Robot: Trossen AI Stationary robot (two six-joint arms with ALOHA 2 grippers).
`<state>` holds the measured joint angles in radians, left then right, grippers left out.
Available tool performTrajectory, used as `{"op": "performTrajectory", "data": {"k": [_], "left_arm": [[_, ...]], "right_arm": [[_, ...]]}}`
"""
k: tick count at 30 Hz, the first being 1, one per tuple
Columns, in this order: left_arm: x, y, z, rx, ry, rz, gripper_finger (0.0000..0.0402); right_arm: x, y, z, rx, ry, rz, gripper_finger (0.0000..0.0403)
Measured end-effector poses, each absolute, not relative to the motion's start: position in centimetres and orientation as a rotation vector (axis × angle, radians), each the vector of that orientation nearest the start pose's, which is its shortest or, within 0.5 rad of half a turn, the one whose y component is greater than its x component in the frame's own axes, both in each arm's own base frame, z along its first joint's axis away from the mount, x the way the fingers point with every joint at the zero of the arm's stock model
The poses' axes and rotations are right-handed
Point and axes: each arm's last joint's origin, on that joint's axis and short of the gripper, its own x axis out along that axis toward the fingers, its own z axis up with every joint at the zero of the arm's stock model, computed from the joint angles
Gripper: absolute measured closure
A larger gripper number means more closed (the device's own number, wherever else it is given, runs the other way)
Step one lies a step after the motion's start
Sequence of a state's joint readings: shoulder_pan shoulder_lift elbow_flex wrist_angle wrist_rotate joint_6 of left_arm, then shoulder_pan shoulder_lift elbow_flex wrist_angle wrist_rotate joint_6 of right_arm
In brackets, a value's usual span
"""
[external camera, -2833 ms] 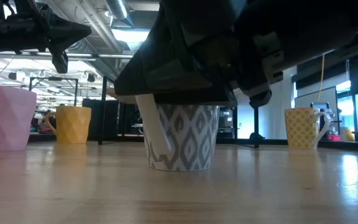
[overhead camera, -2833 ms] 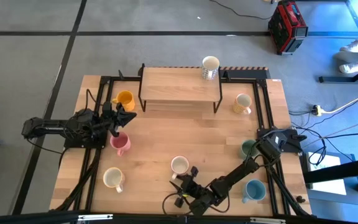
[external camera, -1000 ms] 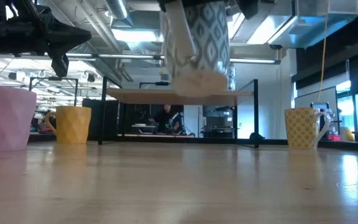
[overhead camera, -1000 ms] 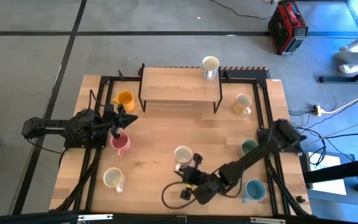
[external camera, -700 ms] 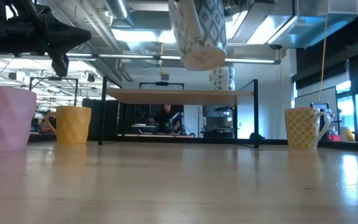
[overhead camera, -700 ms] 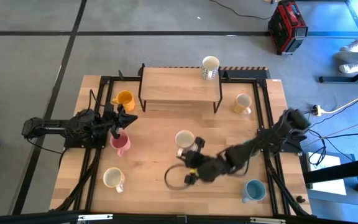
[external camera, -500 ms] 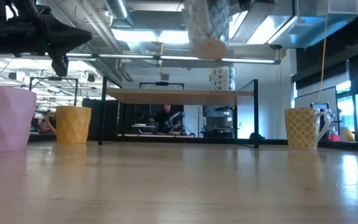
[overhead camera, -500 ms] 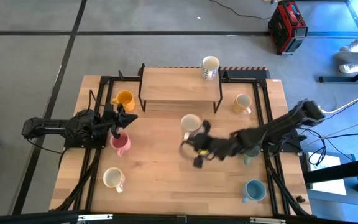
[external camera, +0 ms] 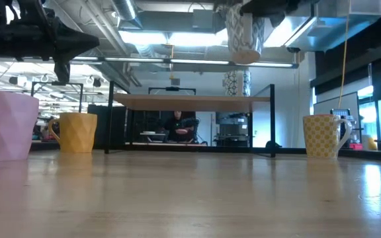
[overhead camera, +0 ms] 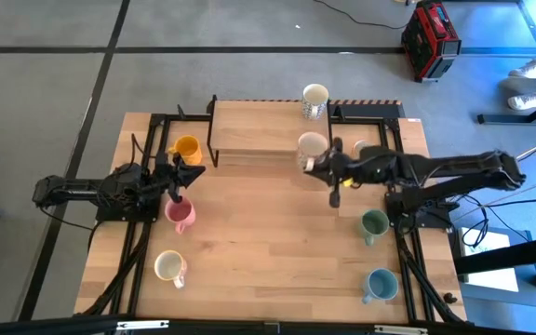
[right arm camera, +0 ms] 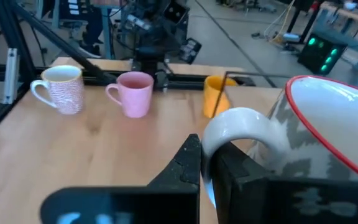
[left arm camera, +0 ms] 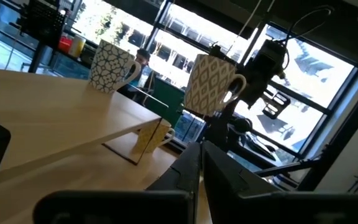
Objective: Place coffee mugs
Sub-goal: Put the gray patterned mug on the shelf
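My right gripper [overhead camera: 327, 166] is shut on a white mug with a grey diamond pattern [overhead camera: 313, 146], held in the air just in front of the wooden shelf's near edge, toward its right end. A similar patterned mug [overhead camera: 314, 100] stands on the shelf's far right corner. On the table stand an orange mug [overhead camera: 187, 148], a pink mug [overhead camera: 179, 214], a cream mug [overhead camera: 169, 268], a yellow checked mug [external camera: 324, 135], a green mug [overhead camera: 374, 223] and a blue mug [overhead camera: 381, 284]. My left gripper [overhead camera: 192, 174] hangs shut between the orange and pink mugs, touching nothing. My right gripper pinches the mug's white handle [right arm camera: 219, 134] between its two fingers. The fingers reach in about level from the table's right side. The mug [external camera: 243, 36] stays upright with its mouth up, lifted clear above the shelf top.
The shelf stands on thin black legs at the table's far middle, with open room under it. A black frame [overhead camera: 147, 223] runs along both table sides. In the low view a person [external camera: 177, 125] sits in the room beyond the table.
My right gripper has carried the patterned mug from over the table's near middle toward the far edge and to the right, rising with it. The mug now hangs just short of the shelf's near edge, by its right end. It has stayed upright and held by its handle.
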<state>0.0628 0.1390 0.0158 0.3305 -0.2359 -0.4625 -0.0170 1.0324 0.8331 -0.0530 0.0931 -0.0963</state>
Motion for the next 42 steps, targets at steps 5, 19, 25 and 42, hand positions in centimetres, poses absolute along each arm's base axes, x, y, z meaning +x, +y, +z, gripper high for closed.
{"op": "performTrajectory", "data": {"k": [5, 19, 25, 42], "left_arm": [[10.2, 1.4, 19.0, -0.485, -0.29, 0.279, 0.0388], [10.1, 1.5, 19.1, -0.488, -0.305, 0.301, 0.0388], [10.1, 1.5, 19.1, -0.489, -0.309, 0.304, 0.0388], [10.1, 1.5, 19.1, -0.49, -0.311, 0.307, 0.0388]], "right_arm": [[22.6, -3.3, 31.4, -0.145, 0.268, -0.094, 0.0403], [21.6, -8.5, 30.5, -0.163, 0.325, -0.098, 0.0403], [22.1, -9.8, 29.4, -0.166, 0.369, -0.089, 0.0403], [21.6, -10.6, 26.4, -0.139, 0.363, -0.082, 0.0403]]}}
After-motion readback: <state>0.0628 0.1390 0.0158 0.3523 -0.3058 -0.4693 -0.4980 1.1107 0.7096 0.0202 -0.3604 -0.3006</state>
